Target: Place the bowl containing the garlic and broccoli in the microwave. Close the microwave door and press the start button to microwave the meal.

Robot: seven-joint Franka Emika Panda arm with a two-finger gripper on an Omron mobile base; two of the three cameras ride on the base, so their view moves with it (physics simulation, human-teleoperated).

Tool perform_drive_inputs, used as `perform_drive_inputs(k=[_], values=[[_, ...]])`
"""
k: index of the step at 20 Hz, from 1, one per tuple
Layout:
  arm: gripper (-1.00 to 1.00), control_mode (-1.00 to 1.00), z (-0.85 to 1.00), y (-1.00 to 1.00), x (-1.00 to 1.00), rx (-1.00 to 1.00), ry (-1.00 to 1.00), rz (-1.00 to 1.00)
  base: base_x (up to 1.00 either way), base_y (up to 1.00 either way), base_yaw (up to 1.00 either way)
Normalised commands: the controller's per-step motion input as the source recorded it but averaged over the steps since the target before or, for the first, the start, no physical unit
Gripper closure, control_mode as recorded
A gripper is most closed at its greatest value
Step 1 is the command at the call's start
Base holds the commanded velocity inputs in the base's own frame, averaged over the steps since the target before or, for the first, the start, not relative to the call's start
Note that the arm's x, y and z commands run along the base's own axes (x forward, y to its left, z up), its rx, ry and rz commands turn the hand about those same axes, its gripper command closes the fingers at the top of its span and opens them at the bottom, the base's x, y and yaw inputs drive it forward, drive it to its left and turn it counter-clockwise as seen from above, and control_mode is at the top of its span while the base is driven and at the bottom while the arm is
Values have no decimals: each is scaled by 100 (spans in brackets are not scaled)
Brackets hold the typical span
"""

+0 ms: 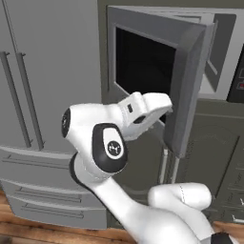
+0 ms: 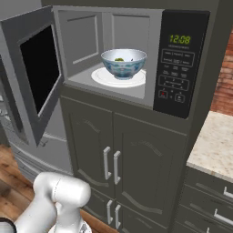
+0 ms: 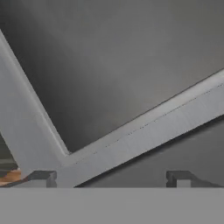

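The microwave (image 2: 82, 45) stands open. Inside it the pale blue-grey bowl (image 2: 124, 66) rests on a white turntable plate (image 2: 103, 77). A bit of yellow-green broccoli (image 2: 119, 59) peeks over the rim, and the garlic is hidden below the rim. The microwave door (image 2: 32, 73) hangs swung out to the left. My hand (image 1: 143, 109) is up against the door's (image 1: 190, 86) outer side, near its lower edge. In the hand view my gripper (image 3: 109, 178) is open, its tips wide apart, close to the door's grey frame corner (image 3: 131, 140) and black window (image 3: 109, 57). Nothing is between the fingers.
The dark control strip (image 2: 179, 63) at the microwave's right edge shows 12:08. Grey cabinet doors (image 2: 113, 164) sit below the oven. The tall fridge (image 1: 47, 95) stands to the left. A stone counter (image 2: 214, 145) and a brick wall (image 2: 224, 82) are to the right.
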Motion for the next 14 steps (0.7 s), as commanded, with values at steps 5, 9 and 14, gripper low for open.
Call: perform_drive_inputs(k=[5,9,14], values=[[-100,-100,2,-100,11,43,0,3,0,0,0],[-100,-100,0,-98,83,30,4,17,0,0,0],[-100,-100,-9,-70,100,8,6,22,0,0,0]])
